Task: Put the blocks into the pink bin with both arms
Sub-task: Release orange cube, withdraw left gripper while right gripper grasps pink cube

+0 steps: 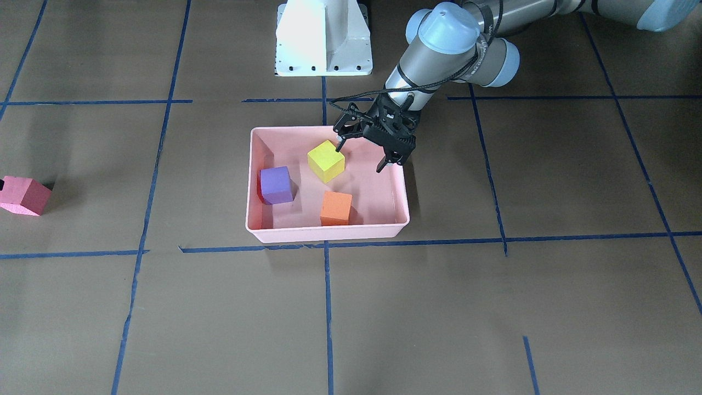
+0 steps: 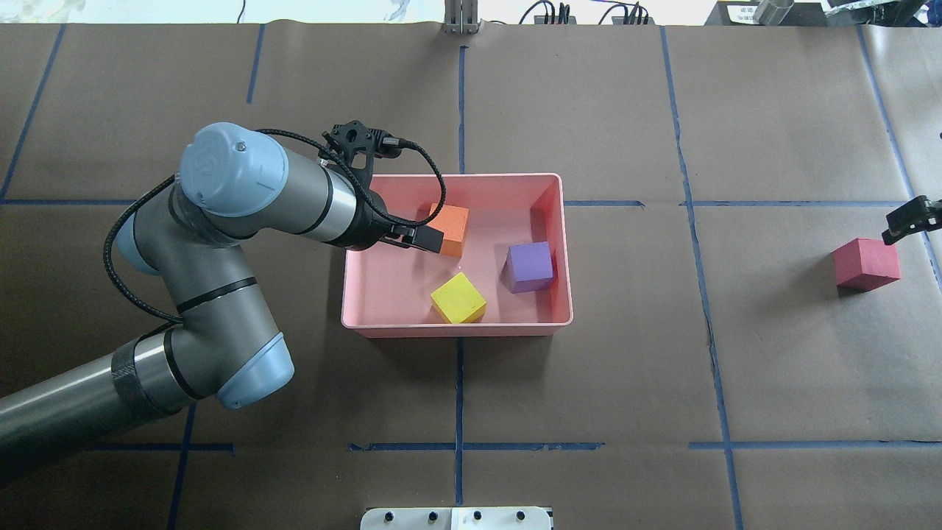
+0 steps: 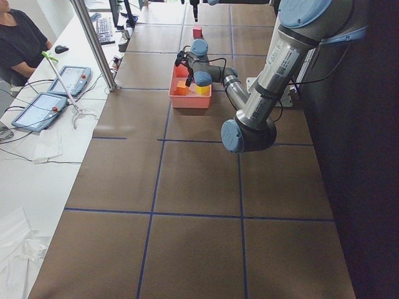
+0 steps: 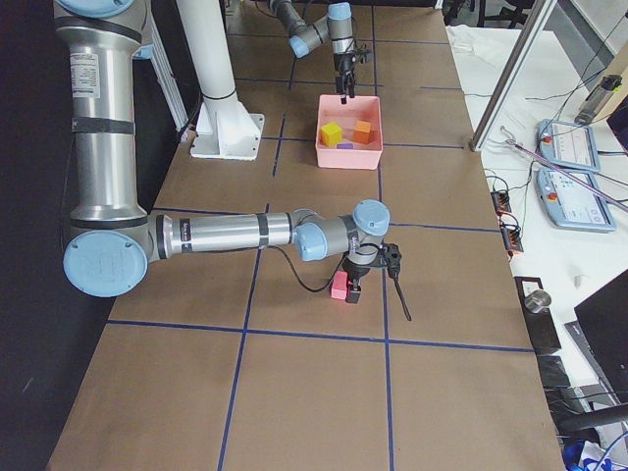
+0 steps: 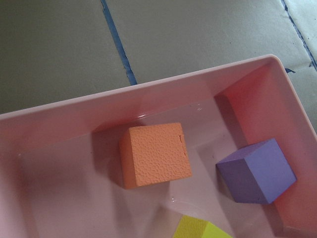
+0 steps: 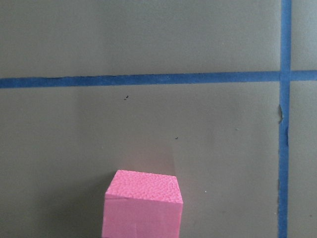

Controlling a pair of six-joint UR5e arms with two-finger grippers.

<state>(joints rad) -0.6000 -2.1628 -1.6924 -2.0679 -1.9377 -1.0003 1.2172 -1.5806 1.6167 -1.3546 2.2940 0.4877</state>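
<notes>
1. Blocks in three colours lie inside the pink bin [image 1: 329, 235]: the yellow-green block [image 1: 326, 161], the purple block [image 1: 276, 185] and the orange block [image 1: 336, 208]. None of them touches another.
2. Within the bin, the orange block sits against the wall farthest from my base. The yellow-green block lies nearer my base, about midway across. The purple block sits close by the wall on my right.
3. My left fingers [image 1: 382, 164] are spread wide with nothing between them. They hang tips down over the bin's end on my left. In the front-facing view one tip shows just beside the yellow-green block, and I cannot tell whether it touches.
4. My left arm [image 2: 221, 221] reaches in over the brown surface [image 2: 589, 383] from my left, with its black cable looping above the wrist.
5. The pink-red block [image 2: 867, 263] is outside the bin, well apart from it, on my right.
6. My right fingers [image 2: 911, 218] are close above that block's far edge. Only one shows in the overhead view, but they are spread wide and do not have hold of the block.
7. My right wrist view shows the pink-red block at its bottom edge, with blue tape lines [image 6: 148, 79] on the surface beyond it.
8. The white pedestal [image 1: 323, 38] stands on the surface behind the bin, on my base's side.
</notes>
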